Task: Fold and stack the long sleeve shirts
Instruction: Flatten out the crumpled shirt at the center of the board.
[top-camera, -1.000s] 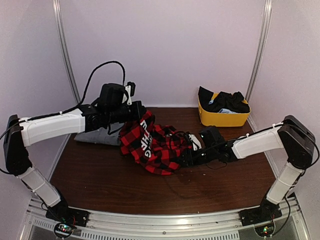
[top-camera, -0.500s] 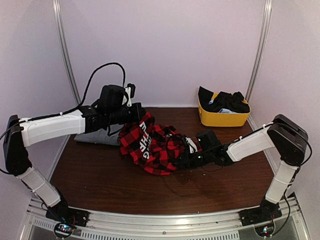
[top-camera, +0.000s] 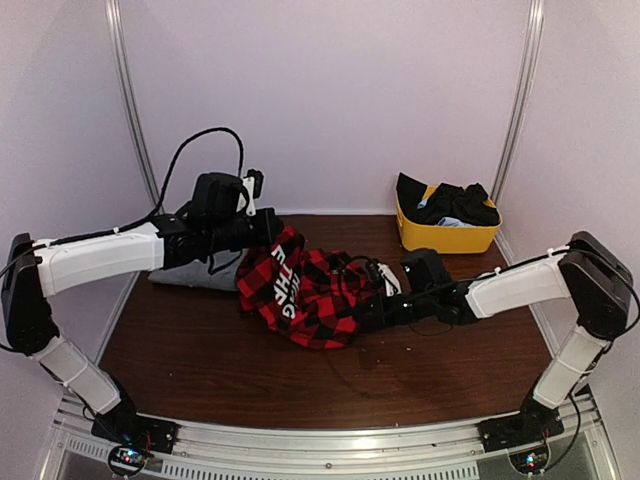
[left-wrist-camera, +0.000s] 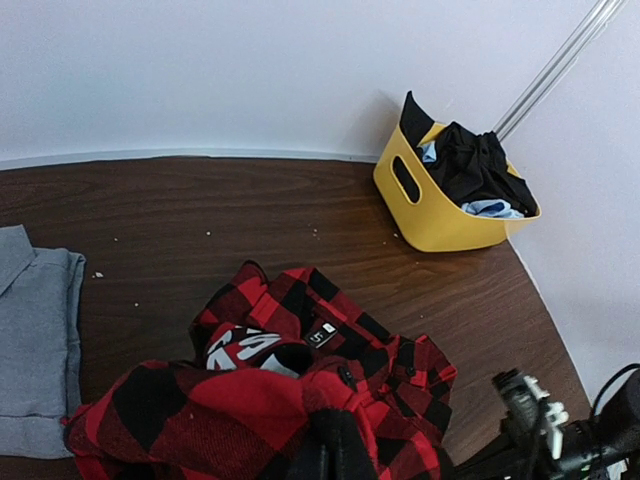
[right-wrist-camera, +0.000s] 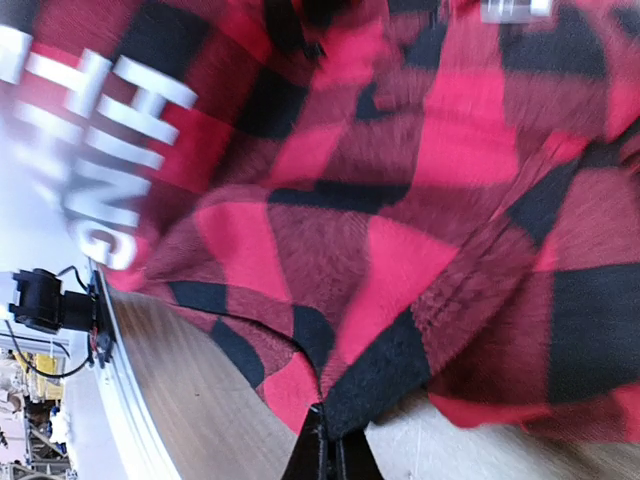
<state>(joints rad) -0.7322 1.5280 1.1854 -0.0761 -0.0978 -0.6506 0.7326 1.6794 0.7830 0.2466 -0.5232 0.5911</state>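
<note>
Grey shirt (top-camera: 190, 274) lay flat on tabletop (top-camera: 250, 372), left. Left gripper (top-camera: 274, 234), jaws clamped on flannel shirt (top-camera: 310, 292) mid-tabletop, had pulled leftward; right gripper (top-camera: 368, 315), jaws pinching its hem, backed right, likely spreading it, folding not started

Lab booth: pale walls (top-camera: 330, 100), aluminium rails (top-camera: 132, 100)

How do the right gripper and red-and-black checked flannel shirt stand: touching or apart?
Touching. The right wrist view shows the right gripper pinching the red-and-black flannel shirt.
</note>
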